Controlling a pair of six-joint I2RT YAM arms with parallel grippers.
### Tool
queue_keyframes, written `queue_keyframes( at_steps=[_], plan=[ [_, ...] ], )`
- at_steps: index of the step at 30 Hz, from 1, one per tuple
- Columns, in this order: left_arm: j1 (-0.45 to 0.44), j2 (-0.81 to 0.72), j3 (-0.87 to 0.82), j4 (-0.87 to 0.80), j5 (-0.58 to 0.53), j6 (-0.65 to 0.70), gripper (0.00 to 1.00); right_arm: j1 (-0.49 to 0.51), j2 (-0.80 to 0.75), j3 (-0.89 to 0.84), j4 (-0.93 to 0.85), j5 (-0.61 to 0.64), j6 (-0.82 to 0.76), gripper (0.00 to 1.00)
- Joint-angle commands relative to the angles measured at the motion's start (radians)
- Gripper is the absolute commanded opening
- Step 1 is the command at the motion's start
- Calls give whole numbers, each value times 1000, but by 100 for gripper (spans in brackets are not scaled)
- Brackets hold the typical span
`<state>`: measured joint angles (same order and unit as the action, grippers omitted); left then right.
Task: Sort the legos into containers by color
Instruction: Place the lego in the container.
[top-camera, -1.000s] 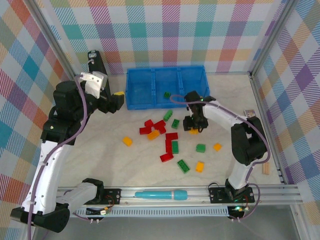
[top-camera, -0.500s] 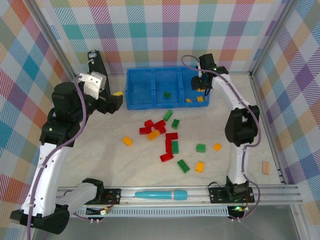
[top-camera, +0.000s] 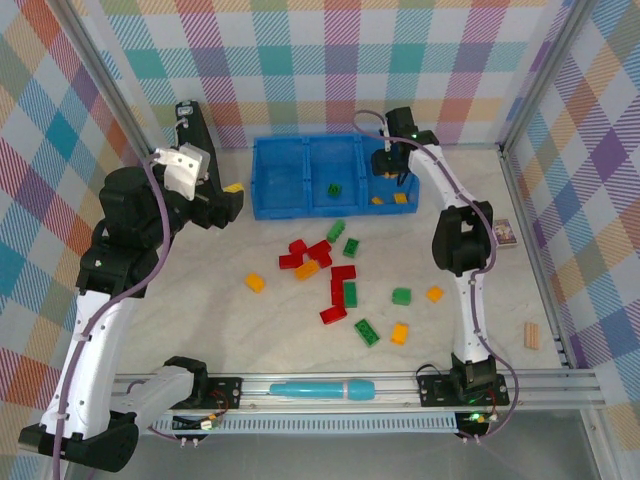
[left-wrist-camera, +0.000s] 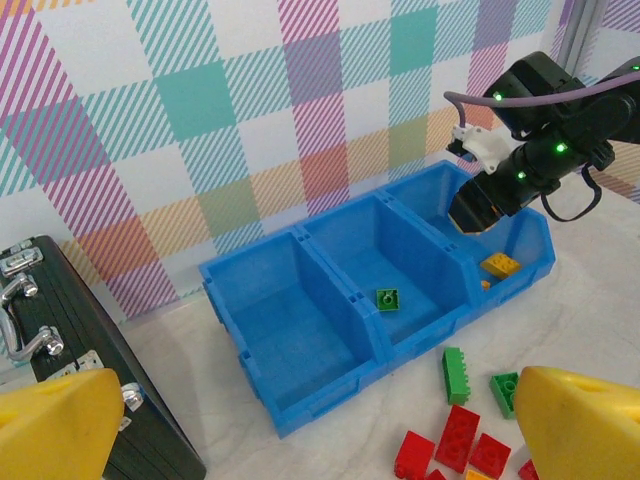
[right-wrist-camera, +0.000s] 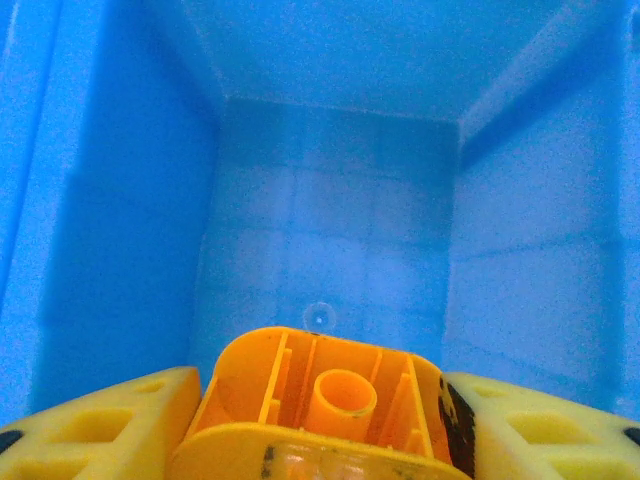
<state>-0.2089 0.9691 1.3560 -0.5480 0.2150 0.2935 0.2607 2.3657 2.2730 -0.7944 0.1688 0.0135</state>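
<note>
1. Right pincer (right-wrist-camera: 322, 432): its yellow fingers (right-wrist-camera: 90, 425) are clamped on one orange plastic studded brick (right-wrist-camera: 330, 385). The brick's hollow underside and centre tube face the wrist camera. The pincer hangs inside the right-hand compartment of the long bright-blue ribbed plastic tray (top-camera: 268, 207). The brick is held above the compartment floor.
2. Left pincer (left-wrist-camera: 318, 400): jaws fully apart, gripping nothing and touching nothing. It is raised above the counter, just left of the tray and beside the black flat case with silver latches (left-wrist-camera: 60, 330).
3. Counter (top-camera: 200, 300): pale, faintly marbled surface. Pastel plaid walls (top-camera: 400, 60) stand on three sides, with aluminium frame posts at the corners.
4. Tray: set against the far wall, three compartments side by side.
   - Right compartment: two orange bricks (top-camera: 400, 198) lie on the floor below the pincer.
   - Middle compartment: one small green brick (left-wrist-camera: 387, 298).
5. Loose bricks on the counter, in front of the tray and apart from it:
   - A cluster of red bricks (top-camera: 306, 250) sits near the centre.
   - Green bricks (top-camera: 401, 295) are scattered among and to the right of the red ones.
   - Orange bricks (top-camera: 256, 283) lie at the left and right fringes.
   - All are small, glossy and rectangular.
6. Other items:
   - A long teal pen-like cylinder (top-camera: 320, 388) lies along the near edge between the arm bases.
   - A small tan wooden block (top-camera: 532, 335) sits at the right edge.
</note>
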Motion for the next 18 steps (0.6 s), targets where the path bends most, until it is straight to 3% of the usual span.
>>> queue_keyframes(
  at_steps=[1,18],
  plan=[
    [-6,-8,0,2,-5,18,100,-5,30,13,-1,-32,16,61],
    [-6,-38,-1,-5,-40,32,100,-4,-37,-86,29,-106,58,70]
  ],
)
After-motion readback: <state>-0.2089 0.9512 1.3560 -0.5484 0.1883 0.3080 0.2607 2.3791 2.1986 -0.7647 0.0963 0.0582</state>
